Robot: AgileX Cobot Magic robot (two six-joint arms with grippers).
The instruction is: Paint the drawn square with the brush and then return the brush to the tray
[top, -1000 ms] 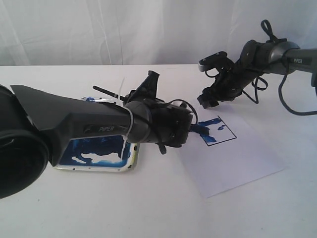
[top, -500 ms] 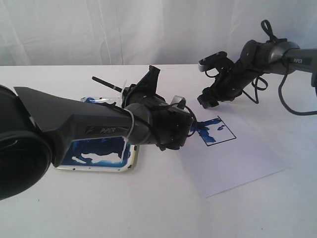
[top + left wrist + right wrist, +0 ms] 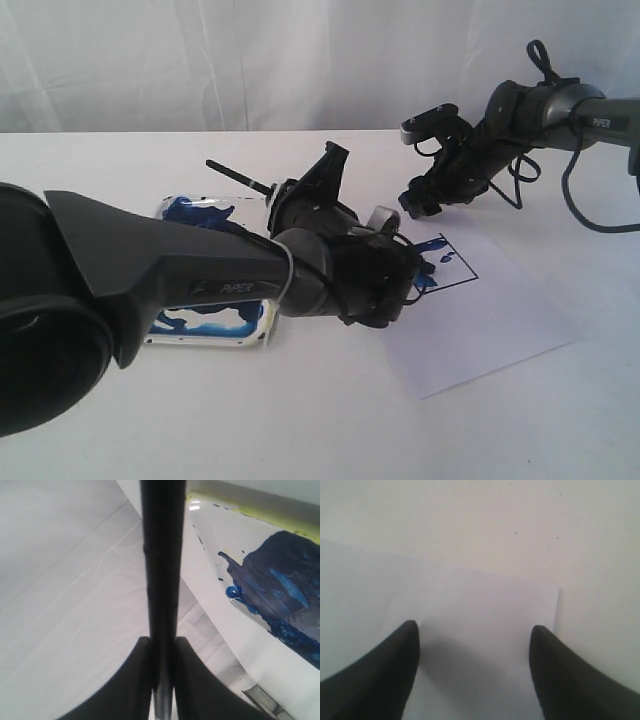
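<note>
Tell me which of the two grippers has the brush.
The left gripper: its jaws are shut on the brush, while the right gripper hangs open and empty over the paper.

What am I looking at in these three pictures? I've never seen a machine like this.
This is a robot with two arms working over a white table, each ending in a two-finger gripper. The wide picture comes from a camera off the arms. The other two come from a camera on each wrist.

The left gripper is clamped on a long black brush, to the left of a square smeared with blue on a sheet of paper. The brush's tip is hidden. Beside it lies a tray with blue paint. The right gripper hangs open and empty near the paper.
</note>
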